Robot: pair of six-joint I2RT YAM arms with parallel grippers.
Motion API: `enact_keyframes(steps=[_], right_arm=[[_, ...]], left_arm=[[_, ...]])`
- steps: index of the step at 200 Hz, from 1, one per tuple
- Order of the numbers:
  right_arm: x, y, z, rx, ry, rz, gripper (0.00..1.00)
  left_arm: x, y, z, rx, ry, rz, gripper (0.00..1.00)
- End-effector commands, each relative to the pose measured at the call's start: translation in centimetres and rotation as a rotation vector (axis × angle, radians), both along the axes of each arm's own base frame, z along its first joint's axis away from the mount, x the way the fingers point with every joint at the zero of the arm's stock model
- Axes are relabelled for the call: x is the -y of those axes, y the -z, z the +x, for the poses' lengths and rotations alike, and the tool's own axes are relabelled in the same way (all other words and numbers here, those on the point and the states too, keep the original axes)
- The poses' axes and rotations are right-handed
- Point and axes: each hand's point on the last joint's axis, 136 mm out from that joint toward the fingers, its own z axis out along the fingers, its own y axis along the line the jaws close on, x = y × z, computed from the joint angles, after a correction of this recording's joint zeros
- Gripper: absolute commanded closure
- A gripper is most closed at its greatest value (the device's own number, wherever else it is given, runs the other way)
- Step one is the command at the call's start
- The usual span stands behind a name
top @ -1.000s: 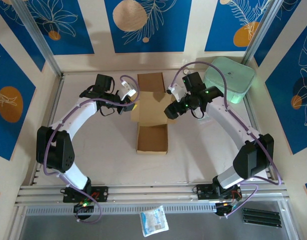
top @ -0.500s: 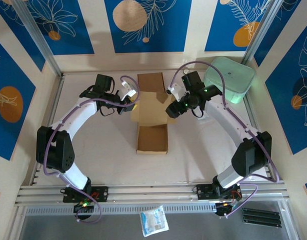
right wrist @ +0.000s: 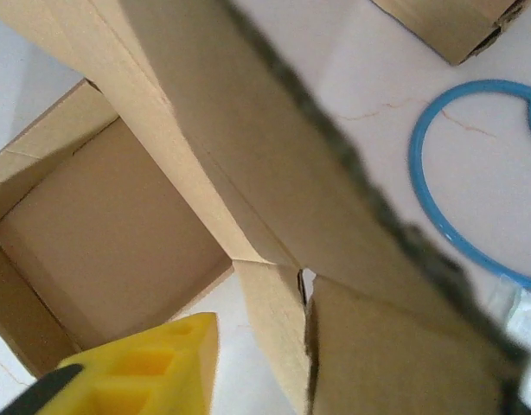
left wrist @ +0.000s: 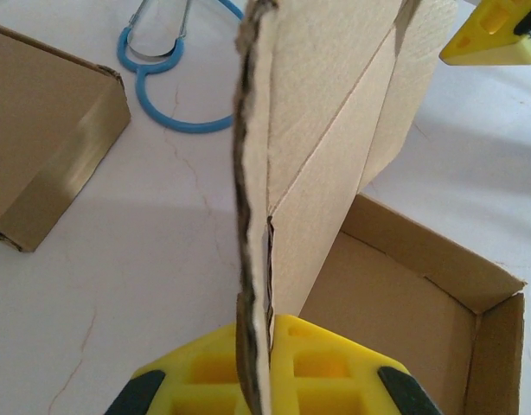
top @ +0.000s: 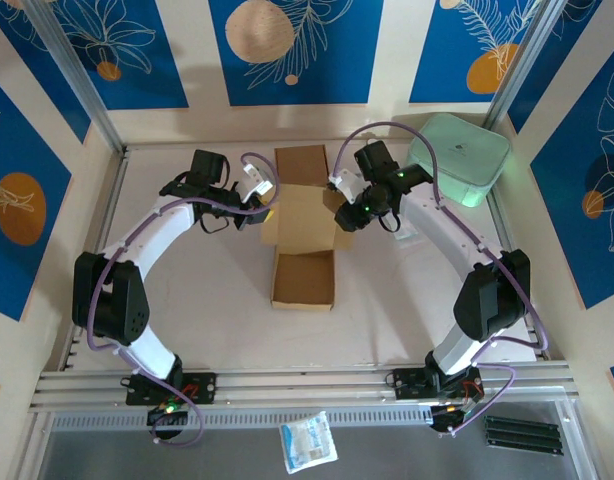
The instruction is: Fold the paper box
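Paper box (top: 304, 278) mid tabletop (top: 217, 300) from above, flap (top: 305, 215) up between left gripper (top: 261, 203) and right gripper (top: 343, 212). Left wrist: left gripper pinched tight on flap edge (good). Right wrist: yellow finger (right wrist: 153, 367) beside flap, hard to tell if holding. Squeeze gently, then tip flap down evenly with both.

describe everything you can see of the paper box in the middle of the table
The paper box is plain brown corrugated cardboard, lying on the white table. Its near end is an open, empty tray with low walls; a creased lid panel rises tilted from the tray's far wall. The left end effector is shut on the panel's left edge. The right end effector is at its right edge; its grip is unclear.
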Motion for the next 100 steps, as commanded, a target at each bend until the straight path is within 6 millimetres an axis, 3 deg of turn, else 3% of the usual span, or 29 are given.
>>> enact_keyframes(steps=[1, 34, 43, 61, 100], right_arm=[[-0.1, -0.4, -0.3, 0.011, -0.039, -0.03, 0.72], [-0.6, 0.0, -0.2, 0.024, -0.073, -0.079, 0.9], [-0.8, -0.1, -0.1, 0.04, -0.077, -0.085, 0.93], [-0.9, -0.4, 0.2, 0.092, -0.1, -0.121, 0.94], [-1.1, -1.0, 0.6, 0.205, -0.167, -0.208, 0.94]], left_arm=[[0.1, -0.9, -0.4, 0.033, 0.013, -0.007, 0.99], [0.1, -1.0, -0.4, 0.039, 0.002, 0.002, 0.95], [0.0, -0.9, -0.2, 0.044, -0.017, 0.01, 0.86], [-0.5, -0.9, 0.5, 0.04, -0.09, 0.022, 0.59], [-1.0, -3.4, -0.5, -0.004, -0.161, -0.013, 0.41]])
